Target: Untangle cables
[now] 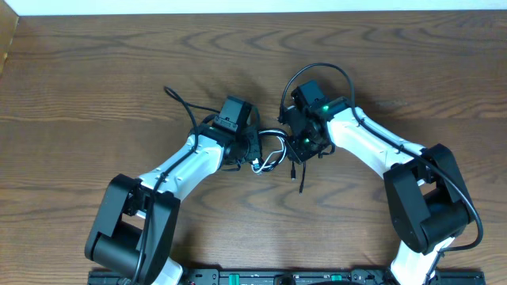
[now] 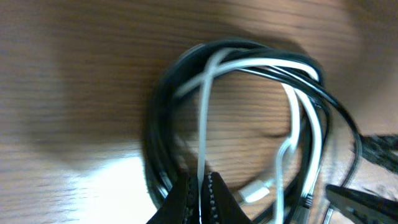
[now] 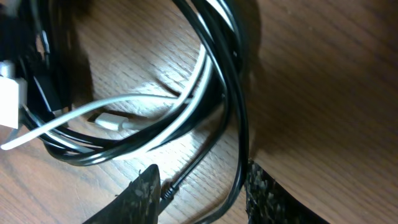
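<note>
Pinched the left gripper (image 2: pixel 200 184) shut on the white cable (image 2: pixel 204 124), both fingers pressed tight on it. Saw that cable run straight up from the fingertips and bend into a loop. Found the black cables (image 2: pixel 155 130) curled round the same loop, touching the white one. Showed the right gripper (image 3: pixel 200 175) with fingers apart, holding nothing. Saw one black cable hang between those fingers, close to one of them, and a small black plug (image 3: pixel 166 191) just beside the other. Lay all tangled on the wooden table (image 1: pixel 79 79), between both grippers.
</note>
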### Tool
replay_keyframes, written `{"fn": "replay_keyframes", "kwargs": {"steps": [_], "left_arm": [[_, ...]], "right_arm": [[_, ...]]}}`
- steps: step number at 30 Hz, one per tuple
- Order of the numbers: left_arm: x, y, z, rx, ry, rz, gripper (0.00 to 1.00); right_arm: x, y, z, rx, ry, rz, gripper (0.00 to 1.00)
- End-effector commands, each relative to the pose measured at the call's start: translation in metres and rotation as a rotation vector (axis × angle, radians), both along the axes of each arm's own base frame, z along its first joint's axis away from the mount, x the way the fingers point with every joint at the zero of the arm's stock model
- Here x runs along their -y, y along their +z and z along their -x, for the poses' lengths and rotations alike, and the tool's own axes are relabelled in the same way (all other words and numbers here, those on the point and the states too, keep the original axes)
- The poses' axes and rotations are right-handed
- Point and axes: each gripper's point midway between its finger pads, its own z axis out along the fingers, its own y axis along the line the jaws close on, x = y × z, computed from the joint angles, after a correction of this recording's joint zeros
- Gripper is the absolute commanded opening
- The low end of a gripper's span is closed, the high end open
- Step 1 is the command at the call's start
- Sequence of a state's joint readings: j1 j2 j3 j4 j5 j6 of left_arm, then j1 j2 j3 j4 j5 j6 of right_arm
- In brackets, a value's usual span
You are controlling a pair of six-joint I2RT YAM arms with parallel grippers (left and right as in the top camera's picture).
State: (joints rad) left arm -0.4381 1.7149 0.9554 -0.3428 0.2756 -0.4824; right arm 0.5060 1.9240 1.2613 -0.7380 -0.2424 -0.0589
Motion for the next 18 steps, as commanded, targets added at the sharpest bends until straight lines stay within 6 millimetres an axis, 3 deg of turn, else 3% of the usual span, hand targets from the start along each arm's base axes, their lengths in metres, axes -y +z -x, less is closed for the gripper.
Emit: {"fn": "replay_keyframes", "kwargs": {"steps": [1,5,9,15,16,18], "left_arm": [[0.018,-0.001,0.009,0.022,-0.166,0.036,0.08],[0.024,0.001,0.009,0.046,-0.207,0.042,0.08],[0.03,0.003,0.011,0.051,-0.241,0.07,0.08],[0.022,0.008,0.003,0.068,-0.224,0.053,0.11],[0.019,0.01,0.0,0.074,-0.213,0.046,0.17],[0.011,0.015,-0.006,0.085,-0.188,0.031,0.46]], "right_arm": [[-0.006,0.006,-0.006,0.025,0.005,-0.008,0.4],[0.004,0.004,-0.013,0.048,-0.057,0.045,0.29],[0.02,0.002,-0.022,0.087,-0.15,0.134,0.29],[0.02,0.002,-0.023,0.09,-0.156,0.132,0.33],[0.02,0.002,-0.023,0.091,-0.157,0.132,0.33],[0.019,0.002,-0.024,0.093,-0.157,0.13,0.35]]}}
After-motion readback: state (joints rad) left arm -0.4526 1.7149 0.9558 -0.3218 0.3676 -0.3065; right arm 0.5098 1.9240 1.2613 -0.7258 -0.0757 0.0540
